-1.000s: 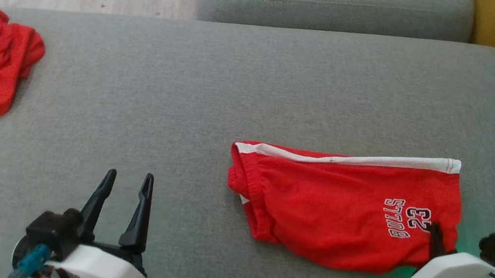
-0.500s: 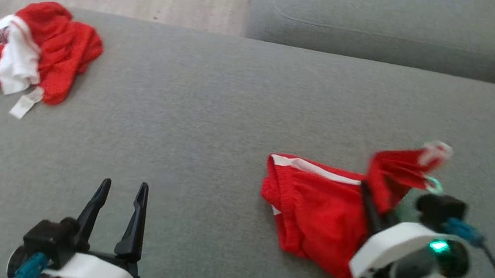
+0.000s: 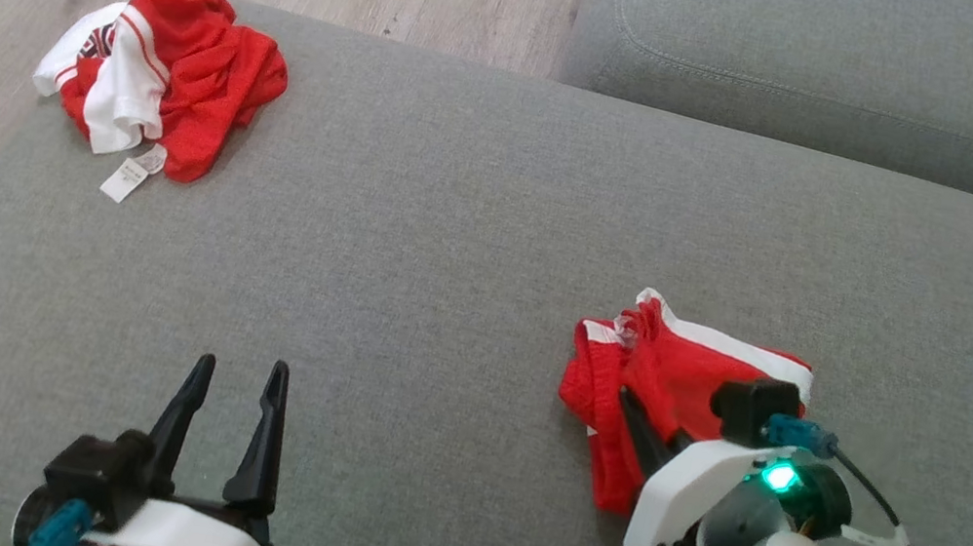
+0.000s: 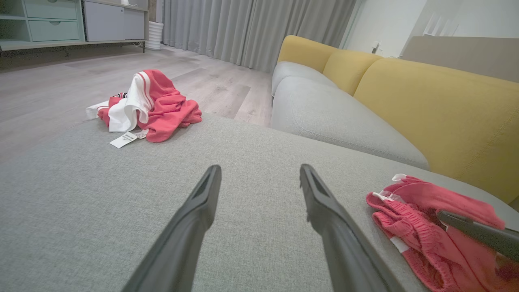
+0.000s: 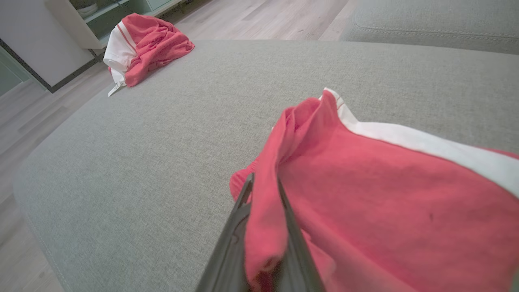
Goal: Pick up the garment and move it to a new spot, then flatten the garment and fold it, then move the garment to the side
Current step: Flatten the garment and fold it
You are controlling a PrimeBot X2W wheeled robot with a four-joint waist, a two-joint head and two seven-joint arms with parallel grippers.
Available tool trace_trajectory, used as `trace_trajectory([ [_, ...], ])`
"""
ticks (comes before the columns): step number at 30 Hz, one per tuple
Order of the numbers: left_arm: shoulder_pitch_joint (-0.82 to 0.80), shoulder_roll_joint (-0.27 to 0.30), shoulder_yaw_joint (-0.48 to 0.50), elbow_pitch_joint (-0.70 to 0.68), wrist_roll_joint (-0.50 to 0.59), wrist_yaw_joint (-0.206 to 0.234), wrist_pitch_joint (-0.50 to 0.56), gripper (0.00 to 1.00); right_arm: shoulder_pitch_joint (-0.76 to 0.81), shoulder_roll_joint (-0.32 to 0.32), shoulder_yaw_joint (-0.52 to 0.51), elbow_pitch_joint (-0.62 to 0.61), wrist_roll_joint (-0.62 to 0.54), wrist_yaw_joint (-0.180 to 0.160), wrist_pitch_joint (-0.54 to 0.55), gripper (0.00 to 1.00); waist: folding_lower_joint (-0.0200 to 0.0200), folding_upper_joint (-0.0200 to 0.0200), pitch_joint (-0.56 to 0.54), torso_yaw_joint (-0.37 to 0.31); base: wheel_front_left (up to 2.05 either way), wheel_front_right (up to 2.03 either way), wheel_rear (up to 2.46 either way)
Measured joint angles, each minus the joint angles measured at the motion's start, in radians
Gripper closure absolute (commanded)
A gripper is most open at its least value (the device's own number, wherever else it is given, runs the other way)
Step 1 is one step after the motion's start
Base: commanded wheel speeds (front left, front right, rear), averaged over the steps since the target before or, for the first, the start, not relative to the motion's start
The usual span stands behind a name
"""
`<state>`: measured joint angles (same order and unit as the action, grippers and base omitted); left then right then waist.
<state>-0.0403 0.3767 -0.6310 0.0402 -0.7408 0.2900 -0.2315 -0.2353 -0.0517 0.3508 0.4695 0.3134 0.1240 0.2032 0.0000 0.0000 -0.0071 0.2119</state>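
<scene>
"What's changed?"

"A second ago the red shorts (image 3: 677,376) lay flat. Now the right fingers (image 5: 238,219), clamped on a fold, have dragged one end over toward the left fingers (image 4: 202,202), which stand wide and empty."

"Meaning?"

"The shorts are bunched around the right fingers on the sofa cushion (image 3: 445,286). It's probably the fold, and it's untidy."

No legible text, white tag (image 3: 124,181) print too small to read

Right hand (image 5: 264,181) pinches a fold of the red shorts (image 5: 385,194) lying bunched on the grey cushion (image 5: 162,142)
</scene>
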Motion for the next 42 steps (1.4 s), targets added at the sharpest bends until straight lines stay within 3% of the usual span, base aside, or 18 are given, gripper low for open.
trace_trajectory([
  [3,0.002,-0.002,0.001,0.006,0.0,-0.001,0.0,0.0,0.0,0.0,0.015,0.019,0.0,0.0,-0.001,0.99,0.0,0.0,-0.002,0.001,0.0,0.0,0.0],
  [5,0.002,-0.002,0.003,0.008,0.0,-0.001,0.0,0.0,0.0,0.0,0.034,0.029,0.001,0.0,-0.002,0.56,0.0,0.0,-0.004,-0.002,0.0,0.0,0.0],
  [6,0.003,-0.002,0.003,0.008,0.0,-0.001,0.0,0.0,0.0,0.0,0.041,0.031,0.004,0.0,-0.003,0.01,0.0,0.0,-0.006,-0.004,0.0,0.0,0.0],
  [7,0.004,-0.002,0.003,0.008,0.0,-0.001,0.0,0.0,0.0,0.0,0.049,0.032,0.008,0.0,-0.013,0.0,0.0,0.0,-0.007,-0.006,0.0,0.0,0.0],
  [18,0.006,-0.005,-0.012,0.011,0.0,-0.006,-0.003,0.0,0.005,0.0,0.081,-0.015,0.028,0.0,-0.082,0.0,0.0,0.0,-0.028,-0.047,0.0,0.0,0.0],
  [29,0.009,-0.005,-0.014,0.007,0.0,-0.002,-0.003,0.0,0.075,0.0,-0.134,-0.105,-0.052,0.0,-0.161,0.0,-0.0001,0.0,-0.034,-0.073,0.0,0.0,0.0],
  [34,0.009,-0.005,-0.015,0.006,0.0,-0.003,-0.003,0.0,0.099,0.0,-0.185,-0.093,-0.13,0.0,-0.177,0.0,0.0,0.0,-0.021,-0.064,0.0,0.0,0.0],
  [35,0.009,-0.005,-0.015,0.006,0.0,-0.003,-0.002,0.0,0.103,0.0,-0.188,-0.081,-0.135,0.0,-0.178,0.05,0.0,0.0,-0.018,-0.061,0.0,0.0,0.0],
  [37,0.009,-0.004,-0.015,0.006,0.0,-0.003,-0.002,0.0,0.104,0.0,-0.187,-0.048,-0.163,0.0,-0.178,0.66,0.0,0.0,-0.013,-0.053,0.0,0.0,0.0],
  [39,0.009,-0.004,-0.015,0.006,0.0,-0.003,-0.002,0.0,0.104,0.0,-0.178,-0.021,-0.186,0.0,-0.178,1.0,0.0,0.0,-0.008,-0.043,0.0,0.0,0.0],
  [42,0.009,-0.004,-0.014,0.006,0.0,-0.002,-0.002,0.0,0.104,0.0,-0.144,0.008,-0.184,0.0,-0.183,1.0,0.0,0.0,-0.003,-0.026,0.0,0.0,0.0],
])
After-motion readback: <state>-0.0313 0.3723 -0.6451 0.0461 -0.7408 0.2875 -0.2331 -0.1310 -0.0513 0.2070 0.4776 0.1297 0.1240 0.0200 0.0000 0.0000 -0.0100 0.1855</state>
